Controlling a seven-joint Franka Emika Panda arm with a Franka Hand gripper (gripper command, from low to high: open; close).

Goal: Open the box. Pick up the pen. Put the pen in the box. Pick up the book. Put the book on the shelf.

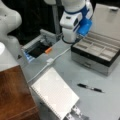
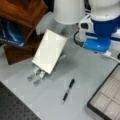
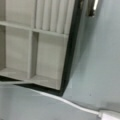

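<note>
The box [image 1: 96, 51] stands open in both front views, its lid [image 1: 107, 20] tilted back and its beige compartments [image 3: 47, 50] bare. The pen [image 1: 90, 87] lies flat on the grey table in front of the box, also seen in a front view [image 2: 68, 90]. The white spiral-bound book [image 1: 55, 93] is propped at a slant beside the reddish-brown shelf [image 1: 13, 95]. My arm's wrist [image 1: 71, 27] hangs over the box's left end, well above the pen and the book. Of the gripper nothing shows in the wrist view.
An open dark recess [image 1: 37, 50] with an orange piece [image 1: 48, 50] sits behind the book. A white cable [image 1: 50, 61] runs across the table from there to the arm. Two metal clips [image 2: 37, 75] lie at the book's near end. A blue item [image 2: 11, 33] sits under the shelf top.
</note>
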